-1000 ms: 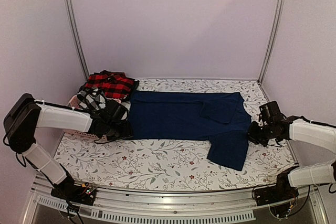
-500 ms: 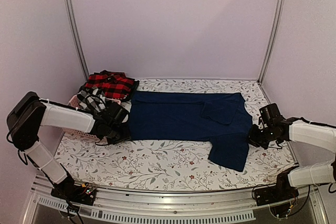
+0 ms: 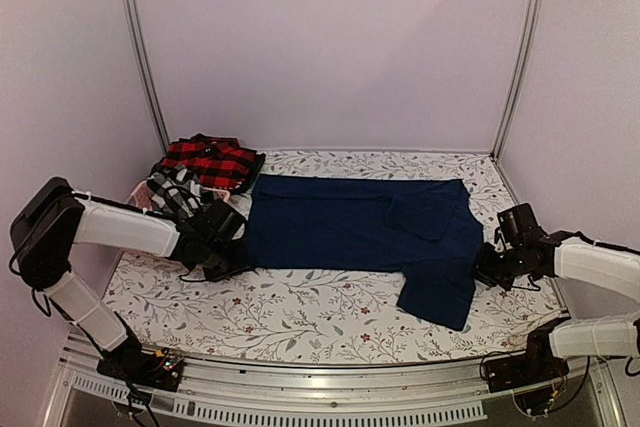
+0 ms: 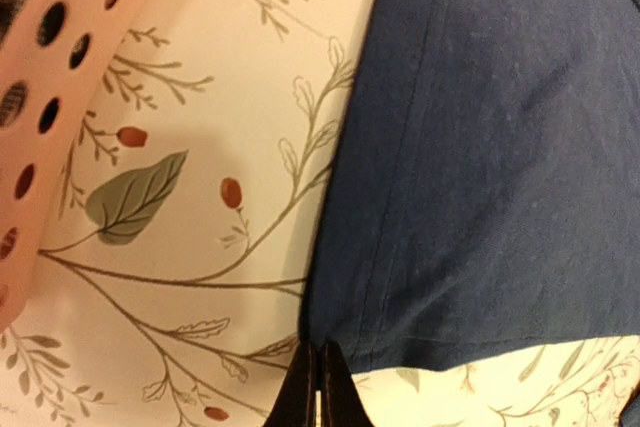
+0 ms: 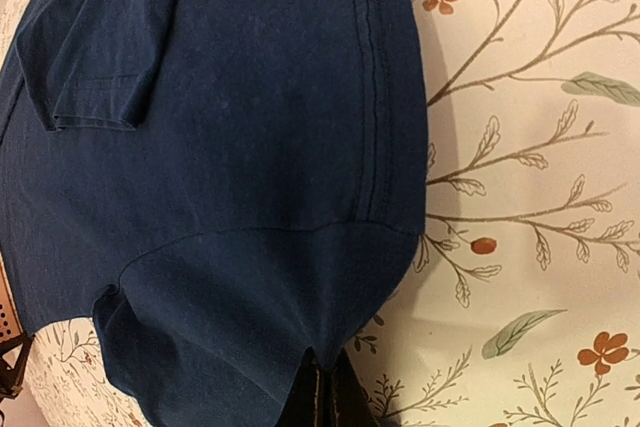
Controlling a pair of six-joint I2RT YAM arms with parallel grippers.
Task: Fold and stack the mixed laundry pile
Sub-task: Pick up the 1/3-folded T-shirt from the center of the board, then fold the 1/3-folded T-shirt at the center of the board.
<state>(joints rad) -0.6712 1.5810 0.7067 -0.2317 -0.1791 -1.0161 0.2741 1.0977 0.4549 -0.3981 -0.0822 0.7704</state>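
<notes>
Both arms have just moved slightly toward the near edge with the navy garment [image 3: 350, 227].

- Right pincer [image 3: 484, 271] has slid slightly toward the bottom of the top view over the last second. The garment's right edge went with it.
- Left pincer [image 3: 234, 265] has dropped slightly toward the bottom of the view. It holds the left end just beside the pink basket [image 3: 140, 197].
- Result: the cloth lies about as long and flat as before, slightly closer to the near edge.
- One flap at lower right points toward the near edge and isn't squared up.

Pincer state:
- Left wrist view: left pincer [image 4: 318, 387] is at bottom centre, fingers pressed together on the garment's [image 4: 500, 147] lower-left corner hem. The basket wall [image 4: 40, 97] is at upper left.
- Right wrist view: right pincer [image 5: 320, 397] is at bottom centre, fingers clamped on a bunched bit of the navy edge [image 5: 250, 147].

Rest of the pile is untouched in the upper left of the top view:
- The red-and-black plaid piece [image 3: 210, 162] sits on top.
- The checked shirt [image 3: 172, 192] is below it, at the basket.

My read is that this is the grasp for the next fold, after the far side was folded over. The garment's far side and sleeve are already folded over its body, but nothing is stacked yet, so the task is early. The cloth looks flat enough to keep folding, but the lower-right flap probably needs straightening first or the fold will come out skewed.
</notes>
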